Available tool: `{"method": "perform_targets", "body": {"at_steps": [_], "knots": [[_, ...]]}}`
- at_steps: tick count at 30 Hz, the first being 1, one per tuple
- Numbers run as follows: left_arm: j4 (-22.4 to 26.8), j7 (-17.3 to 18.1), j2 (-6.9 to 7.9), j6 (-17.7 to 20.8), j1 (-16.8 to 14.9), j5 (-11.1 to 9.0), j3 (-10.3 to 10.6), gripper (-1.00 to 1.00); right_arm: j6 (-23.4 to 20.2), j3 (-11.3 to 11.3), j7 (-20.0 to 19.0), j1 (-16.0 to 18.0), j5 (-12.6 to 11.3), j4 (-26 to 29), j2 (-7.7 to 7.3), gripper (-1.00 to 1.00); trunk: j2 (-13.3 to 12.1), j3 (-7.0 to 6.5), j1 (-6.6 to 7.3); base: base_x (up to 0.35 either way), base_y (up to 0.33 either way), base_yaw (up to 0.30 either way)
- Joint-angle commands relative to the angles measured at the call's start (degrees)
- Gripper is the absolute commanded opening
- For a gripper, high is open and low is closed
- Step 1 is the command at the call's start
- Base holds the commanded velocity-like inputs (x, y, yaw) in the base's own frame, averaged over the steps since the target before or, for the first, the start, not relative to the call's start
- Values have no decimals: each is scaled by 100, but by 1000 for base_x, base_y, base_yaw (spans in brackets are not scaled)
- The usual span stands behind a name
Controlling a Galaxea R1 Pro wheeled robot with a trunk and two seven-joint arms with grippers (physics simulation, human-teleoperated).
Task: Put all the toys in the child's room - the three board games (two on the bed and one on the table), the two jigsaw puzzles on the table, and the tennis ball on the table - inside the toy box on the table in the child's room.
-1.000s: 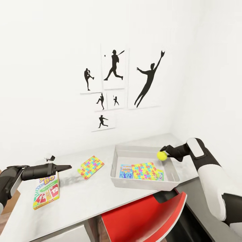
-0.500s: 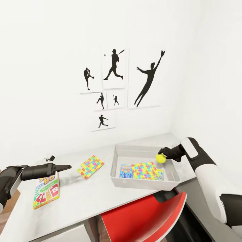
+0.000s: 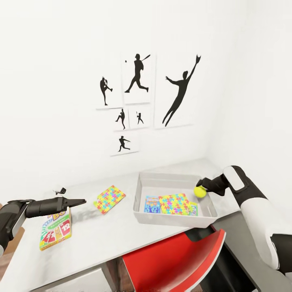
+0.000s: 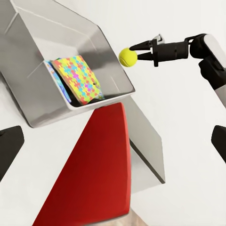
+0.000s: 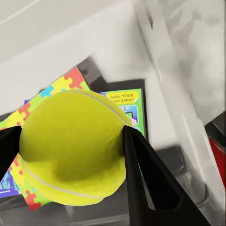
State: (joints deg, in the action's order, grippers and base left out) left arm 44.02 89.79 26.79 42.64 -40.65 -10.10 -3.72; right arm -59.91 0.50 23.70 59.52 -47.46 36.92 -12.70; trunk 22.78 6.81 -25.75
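Nearest to the robot stands a red chair (image 3: 178, 263), pushed under the front edge of the table (image 3: 121, 231); it sits below the arms, so I judge it does not block the work above. On the left of the table top lies the green "SKIP BO" board game (image 3: 54, 235), flat and not yet in the bin. The left gripper (image 3: 79, 201) hovers just over its far end with nothing between the fingers; whether they are fully closed I cannot tell. A little further lies one jigsaw puzzle (image 3: 109, 199), alone on the bare top. To its right is the toy box (image 3: 140, 217), which already contains a light blue board game (image 3: 152, 204) and the second puzzle (image 3: 175, 204) leaning over it. The right gripper (image 3: 201, 187) has its jaws closed tight on the tennis ball (image 3: 199, 191), holding it above the right rim of the box, probably to release it inside. The landing place looks free. Behind, baseball-player prints (image 3: 138, 97) hang on the white wall.
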Motion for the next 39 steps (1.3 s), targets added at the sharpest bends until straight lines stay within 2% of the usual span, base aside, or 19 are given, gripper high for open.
{"method": "perform_targets", "body": {"at_steps": [1, 25, 27, 33, 39], "knots": [[1, 21, 2, 61, -5, -1, 2, 100, -9, 8, 86, 4, -80, 3, -6, -100, 13, 23, -3, 0, 0, 0], [1, 21, 9, 61, -4, -1, 3, 100, -9, 38, 99, -28, -56, -36, -26, -100, 13, 245, -3, 0, 0, 0], [1, 21, 10, 61, -4, -1, 3, 100, -9, 71, 95, -28, 45, -36, -24, -100, 13, 264, -3, 0, 0, 0], [1, 21, 10, 61, -3, -1, 2, 100, -9, 105, 71, -28, 646, -36, -22, -100, 13, 319, -3, 0, 0, 0], [1, 21, 10, 61, -4, -1, 2, 100, -9, 107, 63, -28, 773, -36, -22, -100, 13, 375, -3, 0, 0, 0]]}}
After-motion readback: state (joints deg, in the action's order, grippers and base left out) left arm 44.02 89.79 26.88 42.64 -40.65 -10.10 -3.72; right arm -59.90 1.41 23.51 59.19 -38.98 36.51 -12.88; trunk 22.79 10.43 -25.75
